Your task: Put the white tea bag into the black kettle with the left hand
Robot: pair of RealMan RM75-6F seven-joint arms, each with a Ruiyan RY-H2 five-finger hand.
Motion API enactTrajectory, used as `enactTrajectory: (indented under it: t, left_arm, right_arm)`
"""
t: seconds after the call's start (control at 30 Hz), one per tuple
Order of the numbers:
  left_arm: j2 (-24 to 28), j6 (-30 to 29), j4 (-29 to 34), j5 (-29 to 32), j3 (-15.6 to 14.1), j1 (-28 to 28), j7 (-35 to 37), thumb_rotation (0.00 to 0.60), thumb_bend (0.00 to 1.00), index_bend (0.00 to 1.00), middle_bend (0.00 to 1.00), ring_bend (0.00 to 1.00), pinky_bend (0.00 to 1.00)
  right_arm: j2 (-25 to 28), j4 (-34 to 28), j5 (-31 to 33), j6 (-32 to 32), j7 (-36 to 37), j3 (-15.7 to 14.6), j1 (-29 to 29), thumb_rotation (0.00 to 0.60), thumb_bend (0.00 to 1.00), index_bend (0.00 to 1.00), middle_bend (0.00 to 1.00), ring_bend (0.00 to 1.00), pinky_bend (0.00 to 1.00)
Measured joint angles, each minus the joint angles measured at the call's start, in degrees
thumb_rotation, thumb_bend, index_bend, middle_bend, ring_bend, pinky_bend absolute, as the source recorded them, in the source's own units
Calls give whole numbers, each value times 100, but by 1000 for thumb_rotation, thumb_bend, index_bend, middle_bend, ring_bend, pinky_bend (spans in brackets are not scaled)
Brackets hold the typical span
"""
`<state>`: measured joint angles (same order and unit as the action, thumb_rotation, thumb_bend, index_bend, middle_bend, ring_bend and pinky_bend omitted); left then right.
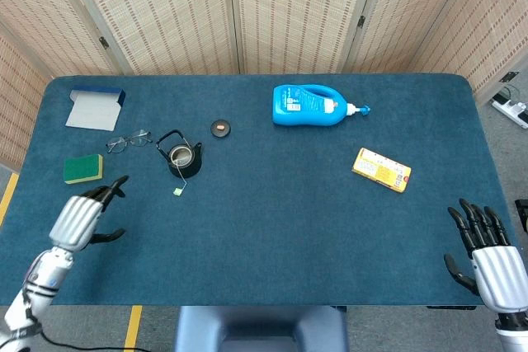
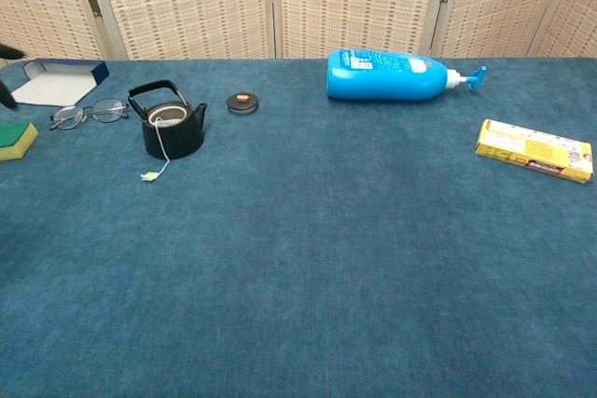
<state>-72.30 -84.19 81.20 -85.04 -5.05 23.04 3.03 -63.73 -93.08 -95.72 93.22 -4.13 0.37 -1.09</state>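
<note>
In the head view, the black kettle is seen standing upright on the blue bench, with something pale inside its open mouth, judged to be the white tea bag. A thin string is draped over the kettle's rim, and its small green tag lies on the bench just in front. The left hand is held near the bench's front left corner, well apart from the kettle, fingers spread and nothing gripped. The right hand is held off the front right corner, fingers apart and likewise empty. A green sponge, glasses and a small round lid are placed around the kettle.

In the chest view, the string can be followed from the kettle's mouth down its side to the tag. Neither hand is clearly shown here; only a dark sliver at the left edge is visible.

The task is judged essentially done. The remaining risk lies in the loose string: were it snagged by a passing finger, the bag could be pulled out or the kettle tipped.
</note>
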Motion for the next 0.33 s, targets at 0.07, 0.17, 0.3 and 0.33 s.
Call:
enactTrajectory:
  t: [0.07,0.17,0.3,0.33]
  left_arm:
    - [6,-522,128,90,-33,-462,-532,600,194,0,57,9,139]
    - [16,-945,222,162,-75,-838,-806,600,194,0,40,0,124]
    - [43,-1044,336,268,-79,-1214,-558,600,194,0,38,0,123]
    - [57,-1030,375,296,-70,-1271,-498,600,194,0,38,0,123]
  right_arm:
    - [-3,-32,73,-125,-36,18,48,600,397,0,0,0,0]
    - [24,-76,37,-348,-22,-4,149,600,397,0,0,0,0]
    - [76,-112,-59,-485,-2,-73,240,600,397,0,0,0,0]
    - [86,-111,-76,-494,11,-86,247,600,397,0,0,0,0]
